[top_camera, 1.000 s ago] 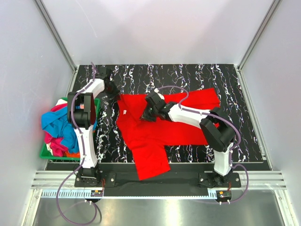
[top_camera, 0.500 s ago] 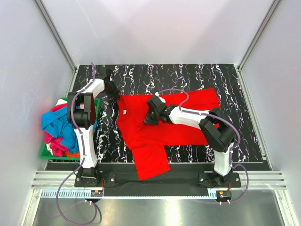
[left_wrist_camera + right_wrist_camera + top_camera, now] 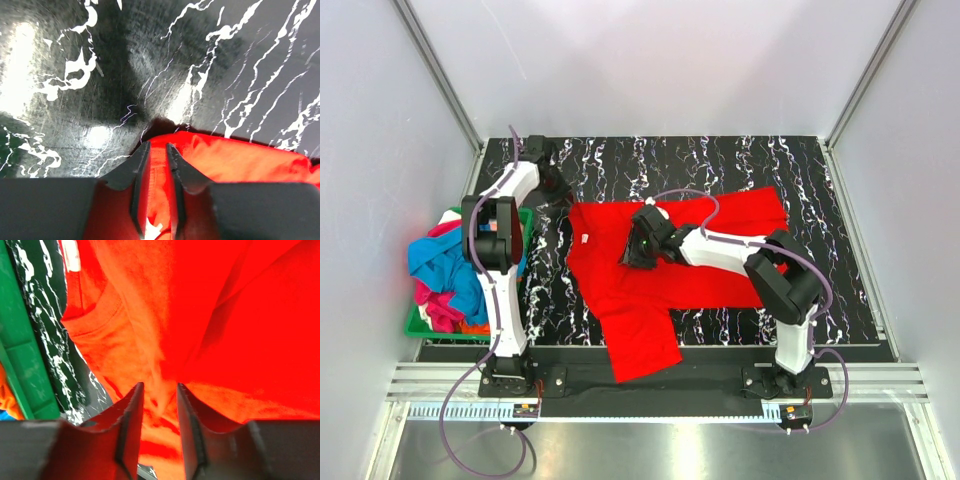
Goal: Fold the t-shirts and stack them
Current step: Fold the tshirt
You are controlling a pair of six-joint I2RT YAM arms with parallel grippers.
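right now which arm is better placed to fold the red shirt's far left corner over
Left: the left gripper pinches the red t-shirt at that corner, while the right gripper is near the neckline.

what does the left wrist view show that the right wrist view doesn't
Only the left wrist view: the red t-shirt's outer edge lying on a wide stretch of marbled table. Only the right wrist view: the shirt's neckline, its white label, the green bin with orange cloth. Both: red cloth between that arm's jaws, some tabletop.
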